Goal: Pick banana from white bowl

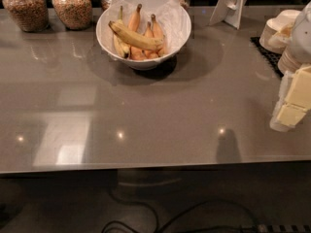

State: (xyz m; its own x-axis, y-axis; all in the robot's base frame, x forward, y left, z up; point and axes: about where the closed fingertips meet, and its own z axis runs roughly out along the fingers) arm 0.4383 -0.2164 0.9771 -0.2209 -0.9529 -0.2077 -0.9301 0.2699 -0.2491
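The white bowl is large, deep and glossy, and stands at the back middle of the grey countertop. It holds several yellow bananas; one banana lies across the top of the others, which stand with stems up. My gripper, white with pale yellow pads, hangs at the far right edge of the view, well above the counter. It is well to the right of the bowl, nearer the front, and touches nothing in the bowl.
Glass jars of grains line the back left. A white sign stand is at the back right. Stacks of cream bowls sit on a black mat at the right. The counter's front edge has cables on the floor below.
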